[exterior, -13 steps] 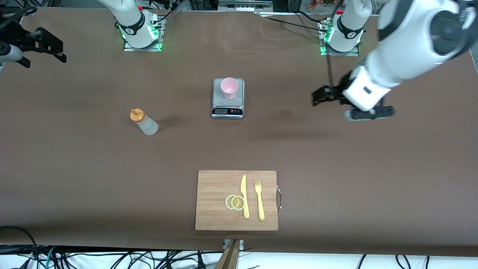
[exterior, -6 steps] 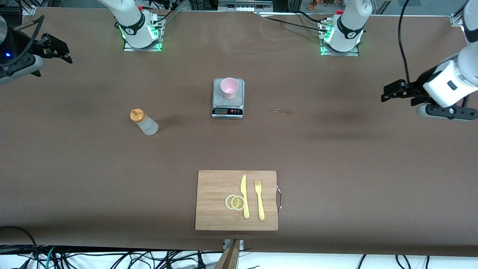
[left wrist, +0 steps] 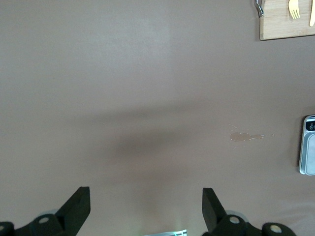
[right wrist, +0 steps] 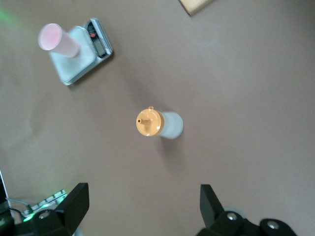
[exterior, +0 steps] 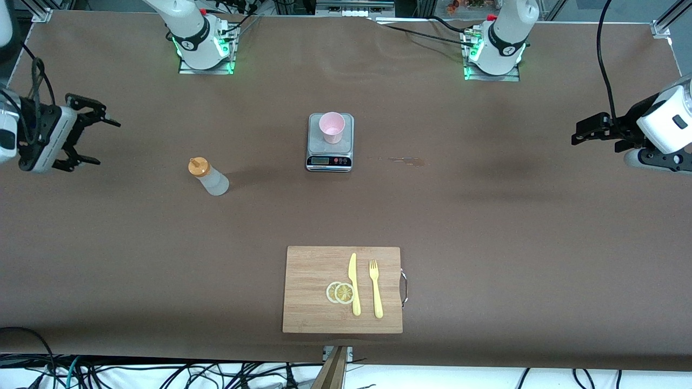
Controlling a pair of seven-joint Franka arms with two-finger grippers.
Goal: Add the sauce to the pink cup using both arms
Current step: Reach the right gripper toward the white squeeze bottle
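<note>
On the brown bench [exterior: 486,227], the sauce bottle [exterior: 208,176] stands untouched; the pink cup [exterior: 331,127] waits on a scale [exterior: 330,156]. Both grippers, left [exterior: 586,131] and right [exterior: 89,131], hang at opposite bench ends, fingers wide, holding nothing.

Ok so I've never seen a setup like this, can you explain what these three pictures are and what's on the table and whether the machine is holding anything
These are two white robot arms bolted to a brown table. One picture looks down from a high camera facing them; the other two come from cameras on each arm's wrist, looking down past its black fingers.

The left gripper hangs open over the left arm's end of the table, and the right gripper hangs open over the right arm's end. Neither holds anything.

On the table: a pink cup standing on a small kitchen scale, a squeeze bottle of sauce with an orange cap standing toward the right arm's end, and, nearest the front camera, a wooden cutting board carrying a yellow knife, a fork and lemon slices.
</note>
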